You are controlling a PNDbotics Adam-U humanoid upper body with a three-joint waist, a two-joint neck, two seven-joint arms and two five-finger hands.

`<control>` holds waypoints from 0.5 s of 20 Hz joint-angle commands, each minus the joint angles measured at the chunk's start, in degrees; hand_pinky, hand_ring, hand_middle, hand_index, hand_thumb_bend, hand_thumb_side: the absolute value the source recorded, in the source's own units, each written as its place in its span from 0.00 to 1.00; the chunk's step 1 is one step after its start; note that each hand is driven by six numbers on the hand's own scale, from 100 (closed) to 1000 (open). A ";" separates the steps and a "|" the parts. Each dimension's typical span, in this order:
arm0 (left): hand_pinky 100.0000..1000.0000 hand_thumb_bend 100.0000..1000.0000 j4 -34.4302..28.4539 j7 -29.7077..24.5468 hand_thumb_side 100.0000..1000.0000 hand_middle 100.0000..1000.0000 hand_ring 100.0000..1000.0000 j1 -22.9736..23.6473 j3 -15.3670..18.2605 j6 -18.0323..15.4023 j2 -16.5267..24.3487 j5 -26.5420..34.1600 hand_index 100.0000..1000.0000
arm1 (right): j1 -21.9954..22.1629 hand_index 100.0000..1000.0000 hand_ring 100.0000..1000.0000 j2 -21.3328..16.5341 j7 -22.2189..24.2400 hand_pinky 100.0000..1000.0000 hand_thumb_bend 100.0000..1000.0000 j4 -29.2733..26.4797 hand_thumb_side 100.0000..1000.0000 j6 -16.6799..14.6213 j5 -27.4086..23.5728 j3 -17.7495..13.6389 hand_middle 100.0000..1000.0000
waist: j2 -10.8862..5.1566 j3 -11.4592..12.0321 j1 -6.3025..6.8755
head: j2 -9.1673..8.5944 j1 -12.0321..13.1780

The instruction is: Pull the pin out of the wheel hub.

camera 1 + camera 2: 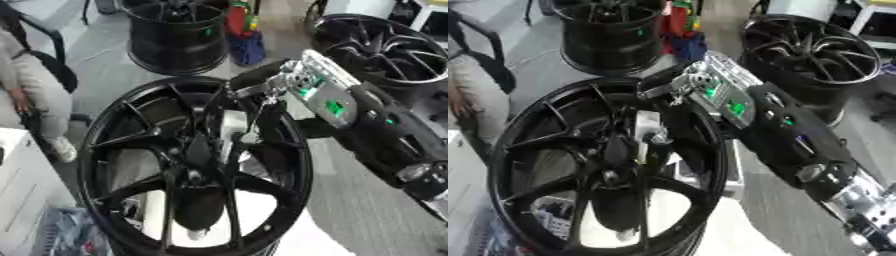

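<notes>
A large black multi-spoke wheel [114,150] lies face up before me, its hub [197,155] near the middle. My right arm comes in from the right, and the right hand [254,97] reaches down over the hub area. The hand is dark against the dark spokes, so its shape is hard to read. A pale, whitish upright piece [233,129] shows just below the hand, above the hub. I cannot tell whether it is the pin or whether the hand holds it. The left hand shows in neither view.
Two more black wheels stand behind, one at back centre [175,35] and one at back right [385,47]. Red and blue items [245,35] sit between them. A seated person [26,85] is at the left edge. A white surface [22,190] lies at lower left.
</notes>
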 commanded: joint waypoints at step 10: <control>0.54 0.55 -0.44 -0.01 0.15 0.62 0.52 -0.54 0.11 0.19 1.66 -0.37 0.72 | -3.78 0.68 0.42 -4.38 0.32 0.33 0.05 -8.22 0.17 1.27 -2.22 -2.16 0.49 | -1.38 -0.13 -0.20 | -0.34 -0.11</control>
